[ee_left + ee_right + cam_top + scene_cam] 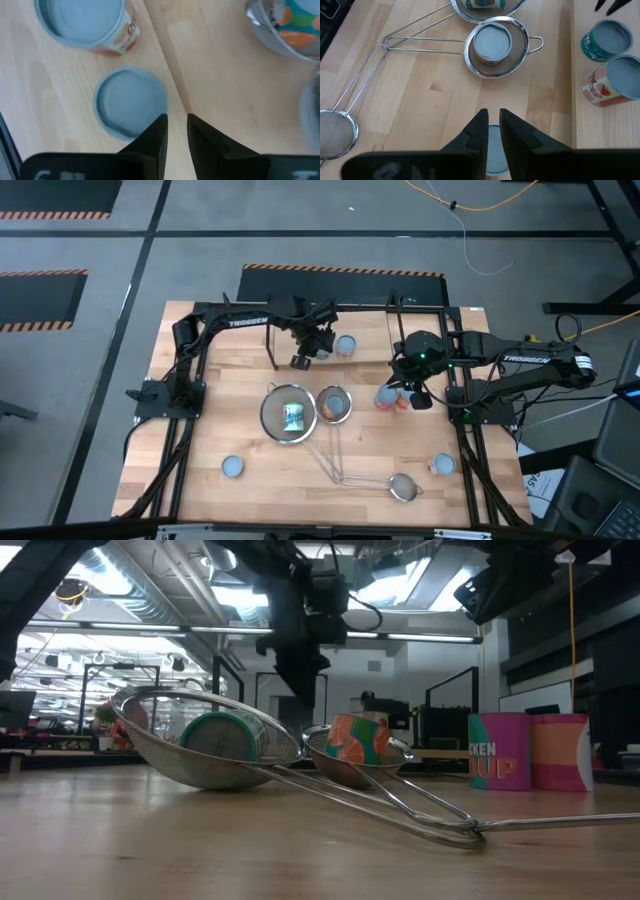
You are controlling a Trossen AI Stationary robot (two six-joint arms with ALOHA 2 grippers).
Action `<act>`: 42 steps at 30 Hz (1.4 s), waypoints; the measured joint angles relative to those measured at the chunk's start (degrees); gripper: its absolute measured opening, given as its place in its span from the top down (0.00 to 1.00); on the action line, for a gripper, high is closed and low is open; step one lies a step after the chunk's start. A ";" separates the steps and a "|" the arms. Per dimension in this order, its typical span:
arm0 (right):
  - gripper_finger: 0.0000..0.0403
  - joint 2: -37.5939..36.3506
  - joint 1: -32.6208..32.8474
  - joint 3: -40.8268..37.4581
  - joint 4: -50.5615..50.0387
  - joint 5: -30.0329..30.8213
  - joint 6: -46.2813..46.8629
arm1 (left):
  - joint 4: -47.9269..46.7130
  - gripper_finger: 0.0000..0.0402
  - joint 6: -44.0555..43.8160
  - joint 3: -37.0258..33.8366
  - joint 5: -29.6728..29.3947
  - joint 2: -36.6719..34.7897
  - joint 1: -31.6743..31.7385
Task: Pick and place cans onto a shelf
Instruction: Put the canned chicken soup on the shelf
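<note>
Two cans (131, 107) (82, 22) stand upright on the shelf's light board (50, 110) at the table's far middle (370, 340). My left gripper (176, 125) hangs just above and beside the nearer one, fingers a narrow gap apart with only wood between them. My right gripper (493, 117) hovers at the right, above a can's pale top (495, 150), its fingers also narrowly apart and holding nothing. Two cans (500, 750) (560, 750) stand on the table below it. One can lies on its side in the large strainer (290, 417). Another stands in the middle strainer (492, 45).
Three steel strainers lie mid-table with their long handles crossing toward the near right; the smallest (403, 487) is near the front edge. Single cans stand at the near left (232, 466) and near right (442, 465). A black frame (190, 390) edges the table.
</note>
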 joint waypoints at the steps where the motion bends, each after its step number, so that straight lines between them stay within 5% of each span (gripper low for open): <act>1: 0.87 0.00 0.00 0.00 0.00 0.00 0.00 | -1.15 0.84 -0.23 0.70 0.18 -0.02 -0.27; 17: 0.87 -0.02 0.00 0.00 0.56 -0.02 1.19 | -6.81 0.84 -9.55 -1.90 3.08 -22.51 -5.20; 24: 0.86 -0.02 -0.02 0.00 4.25 0.09 7.51 | 0.95 0.84 -22.07 -20.69 -3.71 -38.43 -9.71; 30: 0.73 -0.02 -0.13 0.00 9.15 0.10 10.66 | 12.40 0.84 -31.70 -37.51 -11.50 -50.45 -15.33; 42: 0.62 2.32 3.47 0.00 13.91 -3.54 25.86 | 30.74 0.84 -36.73 -53.66 -16.29 -56.57 -22.52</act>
